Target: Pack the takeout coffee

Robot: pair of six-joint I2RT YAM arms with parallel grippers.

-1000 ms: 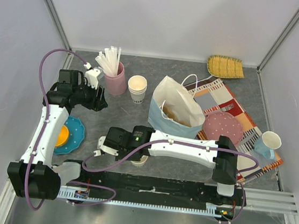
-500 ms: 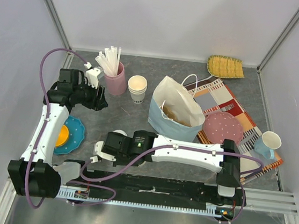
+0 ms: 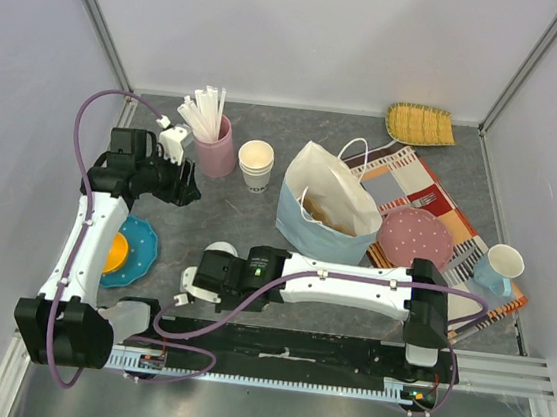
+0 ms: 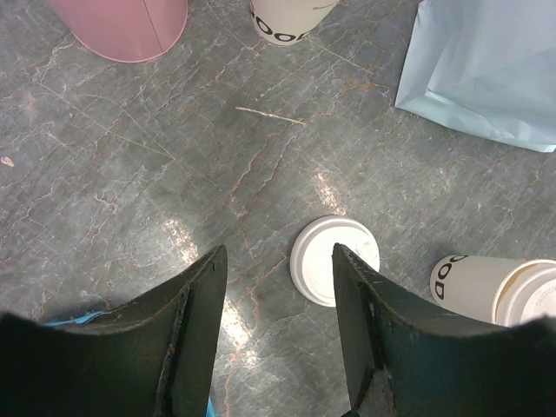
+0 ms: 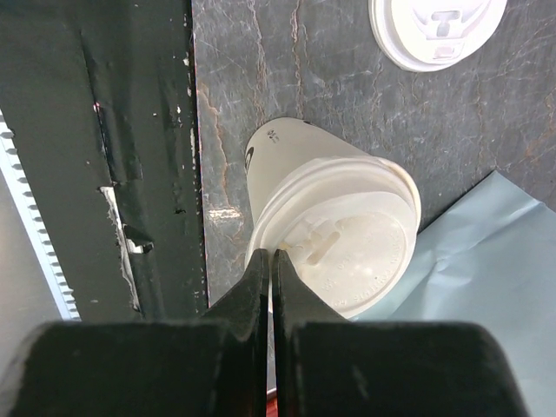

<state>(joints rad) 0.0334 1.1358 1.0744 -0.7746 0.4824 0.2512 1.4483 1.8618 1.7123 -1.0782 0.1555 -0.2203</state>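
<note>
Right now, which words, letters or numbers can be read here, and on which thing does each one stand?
"OOD": dark letters, the rest cut off, on the stack of lidless paper cups.
"OOD": sideways, on the wall of the takeout coffee.
Small print on that cup's wall, right wrist view: too small to read.
Raised marks on the loose lid: no legible text.
</note>
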